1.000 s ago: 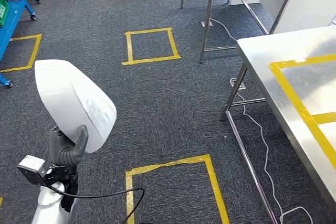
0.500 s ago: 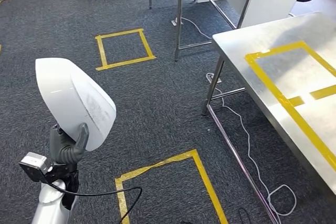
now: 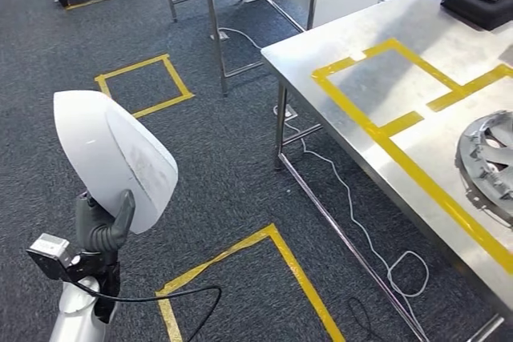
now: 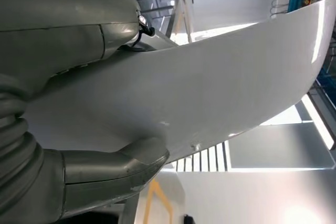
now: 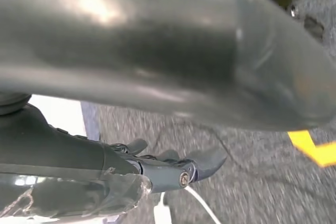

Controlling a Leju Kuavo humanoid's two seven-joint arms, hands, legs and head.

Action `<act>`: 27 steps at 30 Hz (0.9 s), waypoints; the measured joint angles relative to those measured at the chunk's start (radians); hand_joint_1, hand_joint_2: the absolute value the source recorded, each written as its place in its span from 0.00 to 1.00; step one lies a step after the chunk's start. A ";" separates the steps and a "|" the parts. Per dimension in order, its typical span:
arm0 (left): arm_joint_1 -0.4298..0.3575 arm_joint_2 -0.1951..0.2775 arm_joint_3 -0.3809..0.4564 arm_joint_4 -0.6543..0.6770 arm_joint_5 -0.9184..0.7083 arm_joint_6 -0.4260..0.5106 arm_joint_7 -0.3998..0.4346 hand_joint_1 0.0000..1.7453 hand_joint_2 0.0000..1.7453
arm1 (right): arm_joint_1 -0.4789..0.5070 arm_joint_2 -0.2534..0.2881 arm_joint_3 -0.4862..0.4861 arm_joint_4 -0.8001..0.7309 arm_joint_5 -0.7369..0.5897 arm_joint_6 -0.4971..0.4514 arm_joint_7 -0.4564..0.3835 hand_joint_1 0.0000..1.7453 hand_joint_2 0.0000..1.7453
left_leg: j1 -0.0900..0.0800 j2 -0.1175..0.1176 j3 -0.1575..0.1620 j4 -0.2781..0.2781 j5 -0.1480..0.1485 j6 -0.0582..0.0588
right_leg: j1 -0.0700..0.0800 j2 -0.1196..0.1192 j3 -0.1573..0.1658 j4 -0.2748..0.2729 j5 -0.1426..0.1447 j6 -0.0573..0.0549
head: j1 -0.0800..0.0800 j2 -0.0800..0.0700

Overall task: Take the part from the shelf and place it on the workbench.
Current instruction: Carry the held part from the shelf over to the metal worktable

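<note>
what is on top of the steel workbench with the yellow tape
On the steel workbench lie yellow tape lines, a silver spoked wheel cover cut by the picture's right edge, and a flat black case at the far corner. The bench beyond the frame cannot be seen.

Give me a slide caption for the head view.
Left hand carries a white curved part toward the steel workbench, where a silver wheel cover lies inside yellow tape.

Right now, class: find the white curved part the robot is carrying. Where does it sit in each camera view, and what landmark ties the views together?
Head view: white part at lower left, above the left hand.
Left wrist view: white part spans the picture, gripped between thumb and fingers.
Right wrist view: I cannot make it out.
Shared landmark: yellow floor tape.
</note>
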 joint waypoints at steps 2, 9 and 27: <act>0.000 0.001 0.001 0.000 0.003 0.000 0.001 1.00 1.00 | 0.003 0.000 0.000 0.000 0.000 0.001 0.002 0.00 0.00 | 0.003 -0.007 0.013 -0.050 0.058 -0.002 | -0.002 0.029 0.002 0.001 0.001 0.002 | 0.000 0.000; -0.005 0.001 0.002 0.000 0.010 0.000 0.004 1.00 1.00 | 0.010 0.000 0.000 0.000 0.000 0.002 0.001 0.00 0.00 | 0.015 -0.067 0.106 -0.264 0.140 0.022 | -0.012 0.096 -0.025 0.010 0.002 0.043 | 0.001 0.000; -0.004 -0.006 0.007 -0.002 0.009 0.000 -0.020 1.00 1.00 | 0.004 0.001 0.000 0.000 0.001 -0.005 -0.014 0.00 0.00 | 0.002 0.039 0.100 -0.187 0.065 -0.002 | -0.005 -0.044 -0.002 0.002 -0.003 0.010 | 0.006 0.000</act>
